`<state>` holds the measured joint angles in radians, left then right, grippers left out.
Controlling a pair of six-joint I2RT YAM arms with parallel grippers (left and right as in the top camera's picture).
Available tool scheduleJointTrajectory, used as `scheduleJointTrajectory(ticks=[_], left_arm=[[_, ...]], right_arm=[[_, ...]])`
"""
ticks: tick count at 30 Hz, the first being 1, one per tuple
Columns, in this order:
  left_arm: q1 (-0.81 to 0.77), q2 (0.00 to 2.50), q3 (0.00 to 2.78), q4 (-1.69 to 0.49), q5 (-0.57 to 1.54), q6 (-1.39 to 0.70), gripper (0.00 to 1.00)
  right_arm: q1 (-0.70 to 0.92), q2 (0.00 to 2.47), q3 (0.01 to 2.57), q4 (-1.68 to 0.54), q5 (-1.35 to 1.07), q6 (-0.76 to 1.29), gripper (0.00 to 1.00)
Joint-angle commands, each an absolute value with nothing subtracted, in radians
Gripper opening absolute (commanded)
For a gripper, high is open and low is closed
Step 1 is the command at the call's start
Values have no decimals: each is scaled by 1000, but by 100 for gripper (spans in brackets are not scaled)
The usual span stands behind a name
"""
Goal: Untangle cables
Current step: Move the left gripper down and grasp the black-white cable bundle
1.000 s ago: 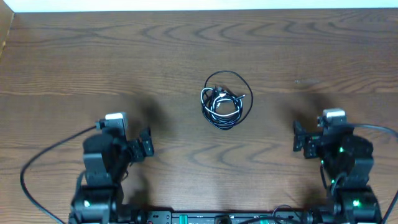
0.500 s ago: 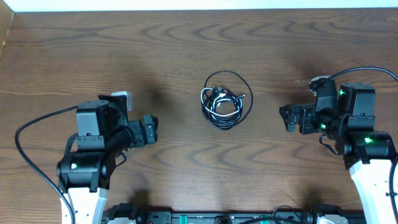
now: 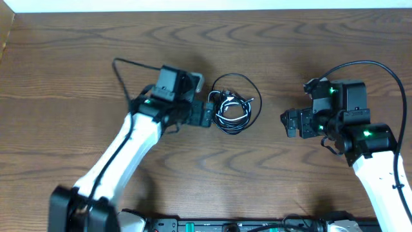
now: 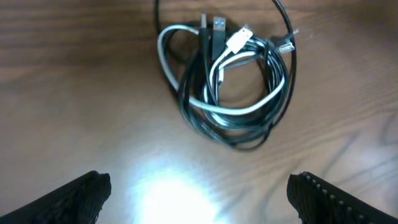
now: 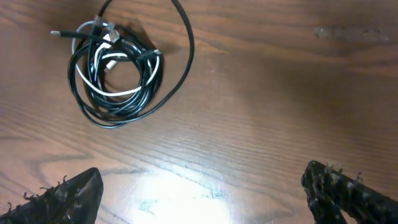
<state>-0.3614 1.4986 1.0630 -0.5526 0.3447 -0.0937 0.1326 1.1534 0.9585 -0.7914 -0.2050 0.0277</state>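
The cables (image 3: 233, 107) lie as one small coiled bundle on the wooden table (image 3: 77, 51), a little behind its centre. They are mostly black cords with one white/grey cord and small plugs at the top. My left gripper (image 3: 209, 114) is open just left of the bundle, pointing at it and holding nothing. In the left wrist view the cables (image 4: 277, 81) lie ahead of the wide-open left gripper (image 4: 199, 186). My right gripper (image 3: 286, 124) is open and empty, a short way right of the bundle. The right wrist view has the cables (image 5: 149, 81) at upper left, well ahead of the right gripper (image 5: 202, 177).
The left arm's thick black cable (image 3: 122, 64) loops over the table behind that arm. The right arm's cable (image 3: 380, 67) arcs above its wrist. A black base rail (image 3: 225, 225) runs along the near edge, and the table's far edge (image 3: 206, 9) meets a white strip.
The left arm has swung forward and right, bringing its open gripper up to the bundle's left side. The right arm has edged left toward the bundle. The cables have not moved.
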Motion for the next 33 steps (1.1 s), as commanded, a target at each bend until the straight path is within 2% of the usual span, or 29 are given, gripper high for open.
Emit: scheduleJointTrajectory(ticks=[1,6,7,8,10,15,21,22,23,25,30,33], left_arm=[[-374,1609,1077,-490,378,-165,92],[-377,1750,1077,-419,385,-217,90],[-379,1765,1077,-410,386,-228,87],[-384,1782,1077,-396,386,-247,82],[-401,1808,1076,-365,386,-250,62],[-463,1848,1064,-289,373,-264,61],[-467,1879,1063,-286,374,-264,60],[-467,1879,1063,-287,374,-264,54],[-467,1878,1063,-287,375,-264,37],[-467,1871,1063,-290,386,-264,8],[-466,1687,1066,-292,527,-295,7],[-463,1540,1066,-289,539,-302,8]], right_arm=[[138,1152,981,-793,-213,41,99],[138,1152,981,-789,-212,40,99],[138,1152,981,-789,-212,40,99],[138,1152,981,-789,-212,40,99],[138,1152,981,-786,-212,40,99],[138,1152,981,-787,-212,40,99],[138,1152,981,-787,-212,41,99],[138,1152,981,-787,-212,41,99],[138,1152,981,-787,-212,41,99],[138,1152,981,-789,-212,40,99],[138,1152,979,-788,-222,53,99],[138,1155,974,-789,-325,52,99]])
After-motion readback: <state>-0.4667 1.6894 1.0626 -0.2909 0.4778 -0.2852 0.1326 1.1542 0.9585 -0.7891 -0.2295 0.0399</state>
